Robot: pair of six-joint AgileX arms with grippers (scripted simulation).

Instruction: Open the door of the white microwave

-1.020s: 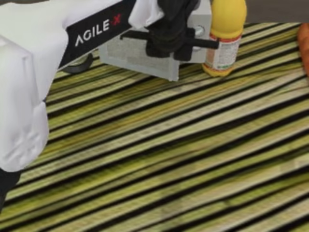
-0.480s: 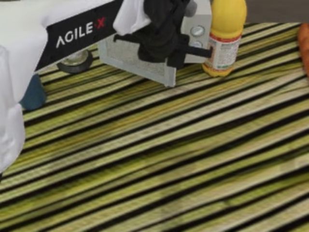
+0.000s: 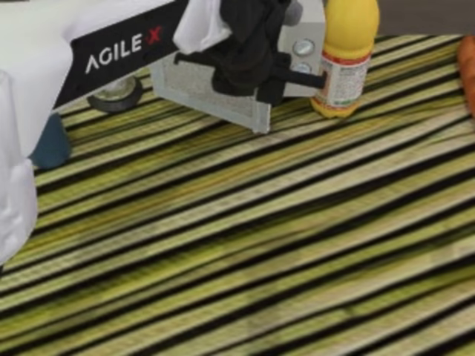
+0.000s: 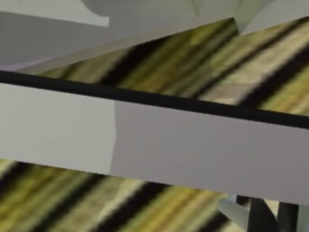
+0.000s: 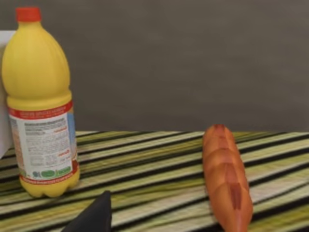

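The lower two thirds of the top view hold little but the striped green and yellow surface (image 3: 245,252). Everything that matters sits along the upper edge.

At upper centre, the door (image 3: 211,93) stands swung partway out from the white microwave (image 3: 308,33), its free edge angled toward the lower right while its other side runs up under the arm. The mesh window faces down-frame. Beside it the knob panel shows its two silver knobs (image 3: 303,47), now uncovered. So the opening is done: the door is clearly off the front, but I judge it short of fully swung wide, and the pulling along its arc is over.

The left gripper (image 3: 256,55) sits right over the door's upper edge, its dark body hiding the contact. In the left wrist view a pale panel edge fills the frame close up, yet the fingertips themselves are not shown, so whether the jaws are wide, narrow or clamped on the door I cannot tell.

Farther right, a yellow bottle (image 3: 346,52) stands upright just beside the microwave, and a bread loaf (image 5: 226,176) lies at the right edge. The right gripper (image 5: 94,215) shows only as a dark tip low in its own view, idle; its jaws cannot be judged.
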